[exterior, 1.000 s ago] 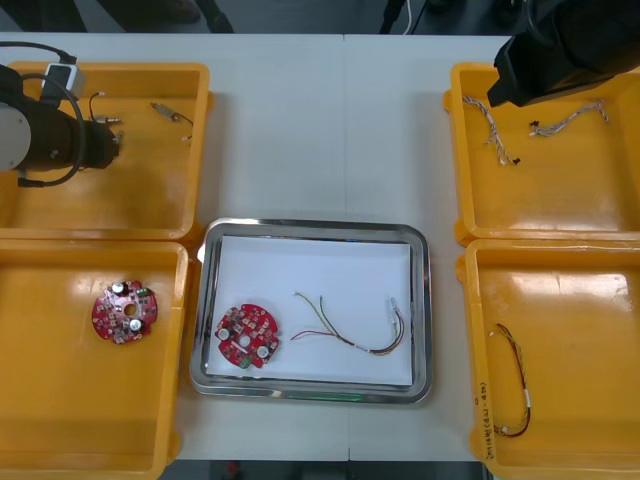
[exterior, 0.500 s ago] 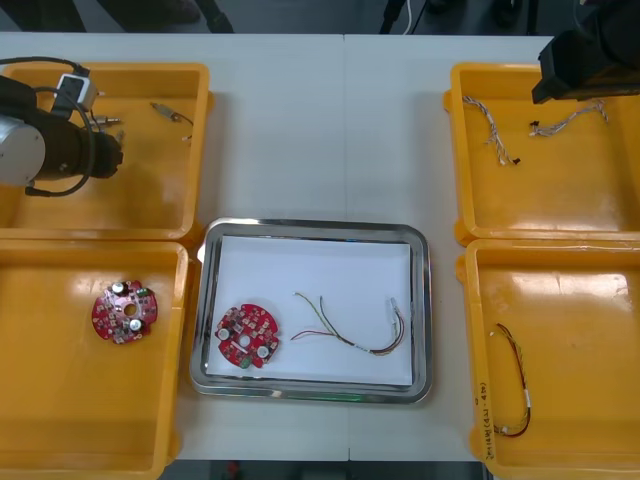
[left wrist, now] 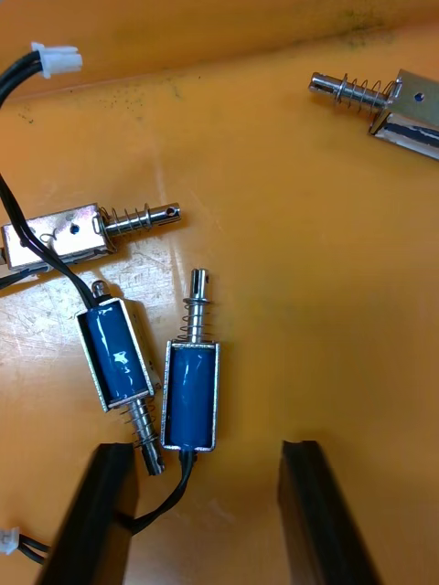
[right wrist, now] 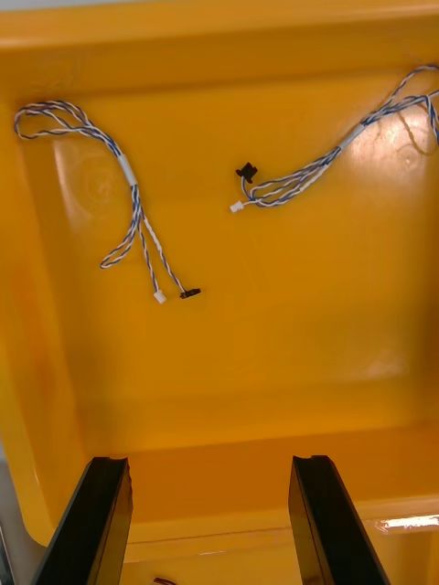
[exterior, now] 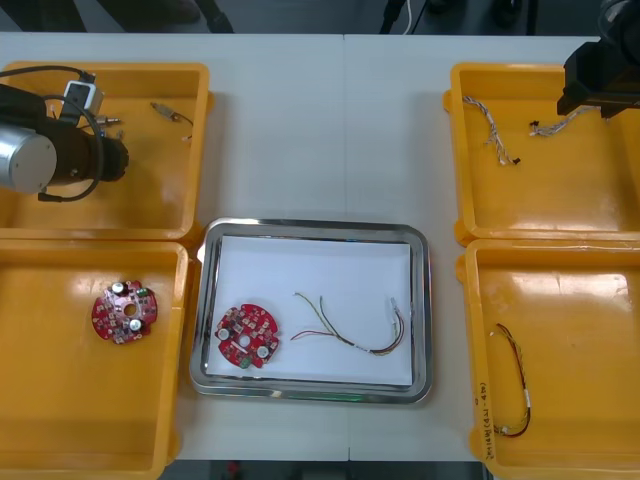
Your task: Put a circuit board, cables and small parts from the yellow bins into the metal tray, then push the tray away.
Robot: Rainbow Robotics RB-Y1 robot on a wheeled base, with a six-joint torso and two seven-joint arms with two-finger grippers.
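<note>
On the front view I see the shiny-rimmed metal tray [exterior: 422, 300] mid-bench [exterior: 330, 130], white inside, holding a round red circuit board [exterior: 248, 337] and a thin red and yellow cable [exterior: 355, 328]. The right wrist view adds the right gripper [right wrist: 208, 462], fingers wide and empty, near twisted blue and white cables [right wrist: 128, 196]. On the left wrist view, the left gripper [left wrist: 208, 452] has its fingers wide, just beside spring-wound small metal parts [left wrist: 192, 384].

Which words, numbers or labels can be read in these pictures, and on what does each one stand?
On the left rim of the near right yellow bin: a line of dark print, too small to read.
On the red circuit board in the metal tray: nothing readable.
On the small metal parts: no text.
</note>
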